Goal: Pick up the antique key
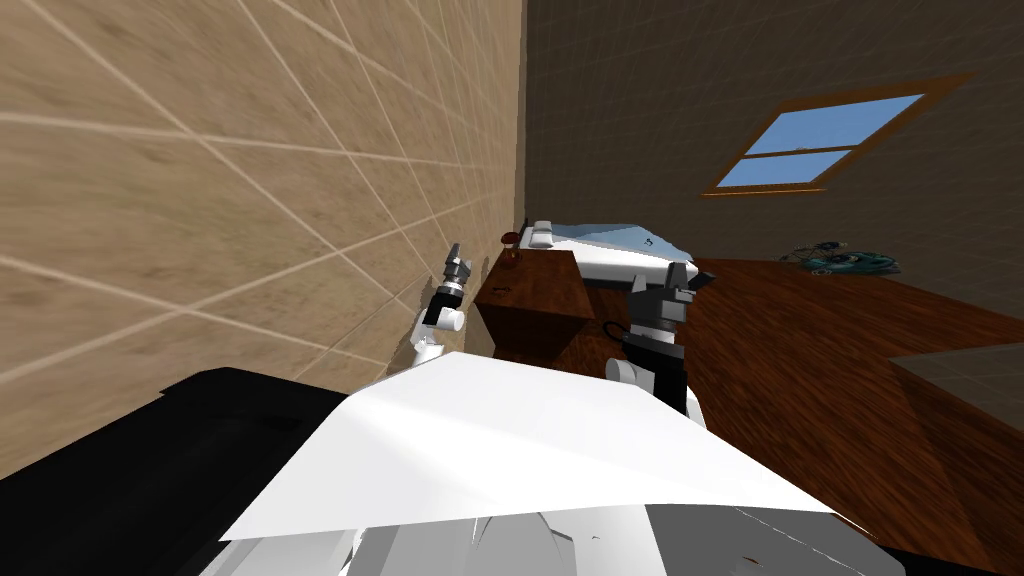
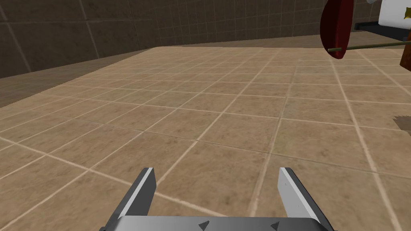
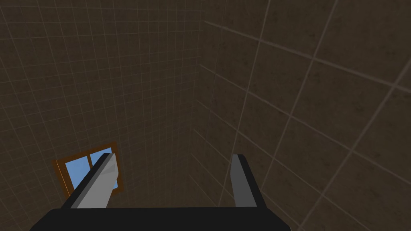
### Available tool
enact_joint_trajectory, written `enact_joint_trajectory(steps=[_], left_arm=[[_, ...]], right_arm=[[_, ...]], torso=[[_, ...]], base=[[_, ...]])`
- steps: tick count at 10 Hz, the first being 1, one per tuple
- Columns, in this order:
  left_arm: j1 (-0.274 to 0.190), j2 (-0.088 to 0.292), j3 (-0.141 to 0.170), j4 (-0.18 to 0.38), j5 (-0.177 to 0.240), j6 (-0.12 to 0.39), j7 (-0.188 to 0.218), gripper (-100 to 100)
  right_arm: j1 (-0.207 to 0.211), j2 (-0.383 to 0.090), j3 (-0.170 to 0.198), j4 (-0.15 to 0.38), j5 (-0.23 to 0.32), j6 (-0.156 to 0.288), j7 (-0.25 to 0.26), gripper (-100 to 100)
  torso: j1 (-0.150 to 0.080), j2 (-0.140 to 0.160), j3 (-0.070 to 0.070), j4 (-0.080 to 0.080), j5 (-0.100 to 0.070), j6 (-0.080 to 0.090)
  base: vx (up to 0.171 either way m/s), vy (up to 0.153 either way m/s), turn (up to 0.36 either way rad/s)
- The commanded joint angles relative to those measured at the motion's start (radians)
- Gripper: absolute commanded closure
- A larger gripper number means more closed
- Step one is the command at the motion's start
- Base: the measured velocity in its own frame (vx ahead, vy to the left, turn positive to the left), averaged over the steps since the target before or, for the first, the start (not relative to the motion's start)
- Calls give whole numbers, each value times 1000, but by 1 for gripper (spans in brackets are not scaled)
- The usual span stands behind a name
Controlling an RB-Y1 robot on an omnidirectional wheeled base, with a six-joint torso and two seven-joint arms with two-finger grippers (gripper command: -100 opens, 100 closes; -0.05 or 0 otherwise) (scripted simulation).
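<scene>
By tiled wall (image 1: pixel 200 200), L hand (image 1: pixel 456 249) spread, R hand (image 1: pixel 680 271) spread, red lamp (image 2: pixel 337 24) ahead

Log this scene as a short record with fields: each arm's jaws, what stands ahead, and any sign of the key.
left jaws: open, raised beside the tan tiled wall
right jaws: open, raised to the cabinet's right
ahead: brown wooden cabinet against the tiled wall, between the two arms
on cabinet: dark red shade on a thin stem at the far end; a small dark speck nearer
beyond: bed
antique key: possibly the speck, too small to tell
held: nothing
</scene>
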Motion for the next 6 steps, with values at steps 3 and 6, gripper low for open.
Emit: enact_joint_trajectory(steps=[3,6], left_arm=[[-52,17,27,28,14,106,27,-100],[-91,28,44,50,23,171,43,-100]], right_arm=[[0,0,0,0,0,0,0,0],[0,0,0,0,0,0,0,0]], torso=[[1,0,0,0,0,0],[1,-1,0,0,0,0]], base=[[-46,-27,8],[-30,-21,4]])
